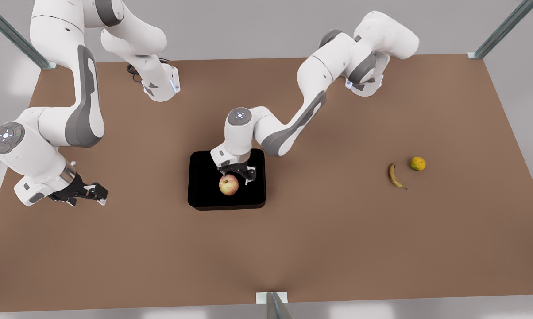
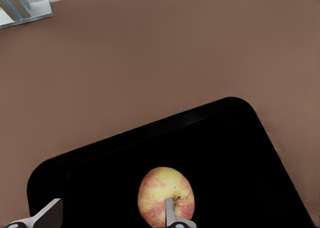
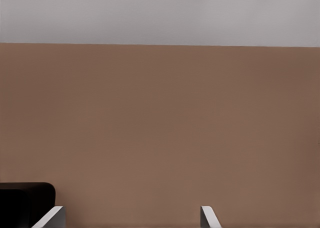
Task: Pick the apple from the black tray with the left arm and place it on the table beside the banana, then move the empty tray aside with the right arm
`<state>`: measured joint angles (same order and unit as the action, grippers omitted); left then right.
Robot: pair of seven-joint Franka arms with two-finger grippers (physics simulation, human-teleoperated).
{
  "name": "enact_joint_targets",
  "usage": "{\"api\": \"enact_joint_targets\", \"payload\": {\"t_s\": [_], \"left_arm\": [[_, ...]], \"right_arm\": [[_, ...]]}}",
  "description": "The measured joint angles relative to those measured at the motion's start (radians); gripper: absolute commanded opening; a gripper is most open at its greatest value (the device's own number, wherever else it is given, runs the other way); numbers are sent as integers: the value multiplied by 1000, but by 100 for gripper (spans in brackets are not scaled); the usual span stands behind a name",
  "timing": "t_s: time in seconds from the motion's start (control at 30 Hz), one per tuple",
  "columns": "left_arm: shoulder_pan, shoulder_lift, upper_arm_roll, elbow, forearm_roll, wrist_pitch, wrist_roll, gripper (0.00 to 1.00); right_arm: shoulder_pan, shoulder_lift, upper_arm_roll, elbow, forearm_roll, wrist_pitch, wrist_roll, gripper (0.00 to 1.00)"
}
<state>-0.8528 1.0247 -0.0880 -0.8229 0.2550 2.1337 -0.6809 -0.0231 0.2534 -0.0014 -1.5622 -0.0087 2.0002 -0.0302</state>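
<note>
The apple (image 1: 229, 184), yellowish with a red blush, lies in the black tray (image 1: 204, 186) at the middle of the brown table (image 1: 337, 239). My left gripper (image 1: 236, 176) hangs open just above it. In the left wrist view one fingertip (image 2: 170, 212) overlaps the apple (image 2: 160, 193) near its stem, and the other stands off to the side over the tray (image 2: 225, 153), so my left gripper (image 2: 110, 214) is off-centre. The banana (image 1: 397, 176) lies far to the front view's right. My right gripper (image 1: 99, 194) waits open, low over the table at the front view's left.
A small yellow-green citrus (image 1: 418, 163) sits just beyond the banana. A corner of the tray (image 3: 25, 198) shows past my right gripper (image 3: 130, 217). Metal frame posts (image 1: 273, 305) stand at the table's edges and corners.
</note>
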Motion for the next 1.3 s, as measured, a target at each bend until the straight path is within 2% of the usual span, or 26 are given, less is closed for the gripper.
{"api": "enact_joint_targets", "payload": {"t_s": [0.2, 0.8, 1.3], "left_arm": [[-55, 93, 25, 38, 57, 124, -192, 100], [-73, 154, 51, 31, 122, 104, -456, 100], [-74, 198, 57, 33, 124, 228, -545, 100]], "right_arm": [[1, 1, 0, 0, 0, 1, 0, 100], [1, 4, 0, 2, -2, 1, -1, 100], [0, 5, 0, 2, -2, 1, -2, 100]]}}
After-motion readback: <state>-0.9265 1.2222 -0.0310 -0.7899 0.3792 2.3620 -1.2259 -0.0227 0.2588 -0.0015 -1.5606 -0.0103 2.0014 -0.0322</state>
